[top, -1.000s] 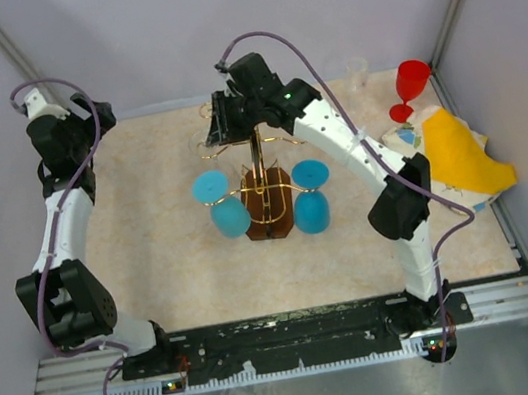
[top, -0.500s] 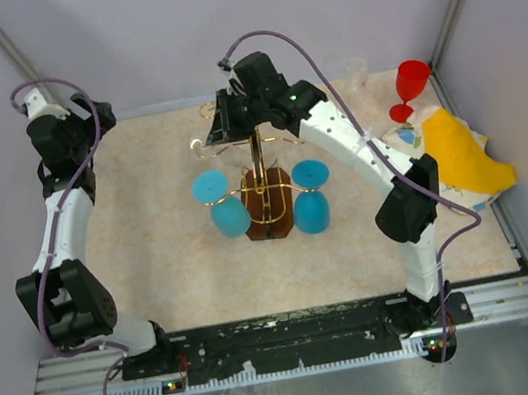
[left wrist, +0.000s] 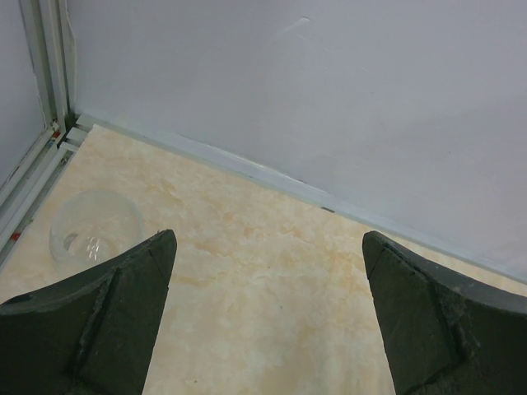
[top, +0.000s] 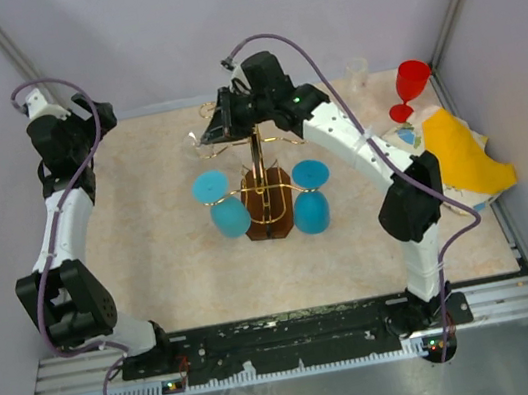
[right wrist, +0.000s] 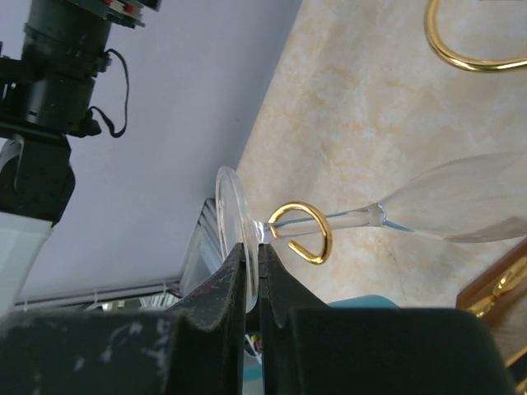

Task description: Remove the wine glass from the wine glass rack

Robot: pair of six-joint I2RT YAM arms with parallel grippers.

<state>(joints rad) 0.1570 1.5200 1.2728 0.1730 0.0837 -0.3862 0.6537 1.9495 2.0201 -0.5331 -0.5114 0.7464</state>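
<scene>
The gold wire rack (top: 262, 183) stands mid-table on its dark wooden base (top: 271, 206). Two blue wine glasses (top: 221, 205) (top: 311, 202) hang from its lower arms. My right gripper (top: 210, 128) is at the rack's upper back left. In the right wrist view it (right wrist: 251, 245) is shut on the foot of a clear wine glass (right wrist: 232, 218). The stem runs through a gold curled loop (right wrist: 301, 233) and the bowl (right wrist: 461, 202) points right. My left gripper (left wrist: 268, 239) is open and empty, at the far left back corner (top: 80, 127).
A red wine glass (top: 410, 84), a small clear glass (top: 357, 72) and a yellow cloth (top: 462, 154) are at the back right. A clear glass (left wrist: 95, 226) sits on the table by the left wall, below my left gripper.
My right gripper has shifted a little to the left at the rack's top, carrying the clear glass's foot with it. The left arm has not moved.
</scene>
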